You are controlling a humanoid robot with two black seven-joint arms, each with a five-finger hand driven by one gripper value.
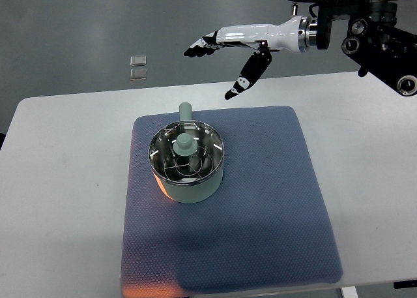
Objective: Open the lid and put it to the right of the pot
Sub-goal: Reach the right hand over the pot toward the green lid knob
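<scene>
Still on pot (189, 180), lid (186, 149); right hand (228, 53) well apart, open

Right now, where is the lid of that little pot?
The lid sits on the pot, left of centre on the blue mat in the top view. The right hand hovers open beyond the mat's far edge.
</scene>
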